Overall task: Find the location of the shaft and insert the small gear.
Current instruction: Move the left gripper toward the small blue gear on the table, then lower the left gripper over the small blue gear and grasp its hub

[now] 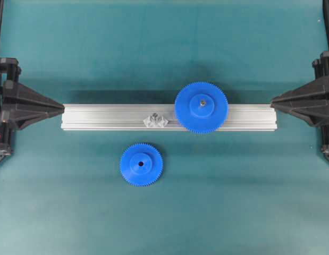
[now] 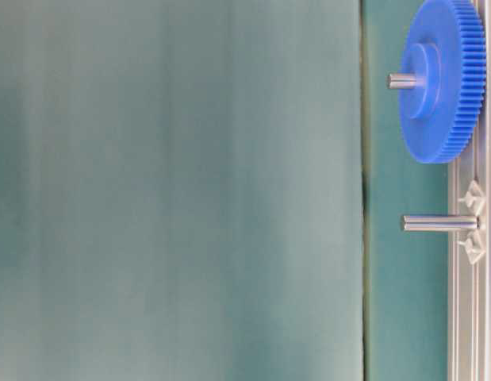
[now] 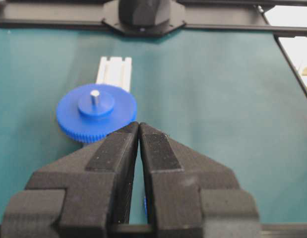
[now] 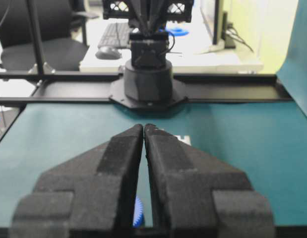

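Observation:
The small gear [image 1: 141,164], a blue toothed wheel with a dark centre hole, lies flat on the teal mat in front of the rail. The shaft [image 1: 152,116] is a thin grey pin standing on a silvery bracket [image 1: 157,121] at mid-rail. In the table-level view the shaft [image 2: 439,223] is bare. My left gripper [image 1: 62,108] points at the rail's left end, and in its wrist view the left gripper [image 3: 139,124] is shut and empty. My right gripper [image 1: 272,99] points at the rail's right end; in its own view the right gripper [image 4: 144,126] is likewise shut on nothing.
A long aluminium rail [image 1: 100,117] lies across the middle. The larger blue gear [image 1: 201,108] sits on its own pin right of the bracket, and also shows as the larger gear [image 3: 96,116] in the left wrist view. A sliver of blue teeth [image 4: 138,210] shows between the right fingers.

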`<control>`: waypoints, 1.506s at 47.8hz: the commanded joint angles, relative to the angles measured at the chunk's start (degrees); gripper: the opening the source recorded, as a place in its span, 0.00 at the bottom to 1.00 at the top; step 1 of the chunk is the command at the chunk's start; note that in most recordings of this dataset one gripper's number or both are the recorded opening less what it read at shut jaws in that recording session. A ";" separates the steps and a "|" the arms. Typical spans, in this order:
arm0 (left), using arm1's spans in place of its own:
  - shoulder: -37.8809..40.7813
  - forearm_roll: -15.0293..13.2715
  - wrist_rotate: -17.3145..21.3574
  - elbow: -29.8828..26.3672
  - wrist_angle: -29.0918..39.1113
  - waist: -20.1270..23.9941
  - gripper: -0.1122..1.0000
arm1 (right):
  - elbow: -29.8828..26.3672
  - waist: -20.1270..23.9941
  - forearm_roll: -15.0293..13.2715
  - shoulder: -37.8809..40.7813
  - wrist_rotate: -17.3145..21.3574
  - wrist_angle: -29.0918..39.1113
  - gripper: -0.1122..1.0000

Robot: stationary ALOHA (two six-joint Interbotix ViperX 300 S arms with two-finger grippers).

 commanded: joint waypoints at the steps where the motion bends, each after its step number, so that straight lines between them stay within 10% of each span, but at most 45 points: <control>1: 0.62 0.79 -0.97 0.00 0.00 -0.88 0.20 | -0.79 0.00 0.44 0.97 0.00 0.18 0.25; 21: 9.23 0.79 -6.06 -4.48 6.42 -2.20 0.12 | -3.52 0.00 2.20 2.02 6.15 24.70 0.21; 46: 23.29 0.79 -6.24 -12.30 15.03 -2.99 0.16 | -7.56 0.00 1.76 12.83 5.98 28.48 0.21; 53: 27.77 0.79 -5.89 -14.68 16.08 -3.52 0.31 | -7.73 0.00 1.67 14.06 6.06 29.09 0.21; 65: 35.07 0.79 -6.86 -18.72 16.08 -5.89 0.85 | -7.82 -0.09 1.67 14.41 6.15 31.64 0.21; 72: 40.87 0.79 -7.21 -21.88 16.08 -6.24 0.89 | -7.65 -0.35 1.76 14.50 6.15 32.70 0.21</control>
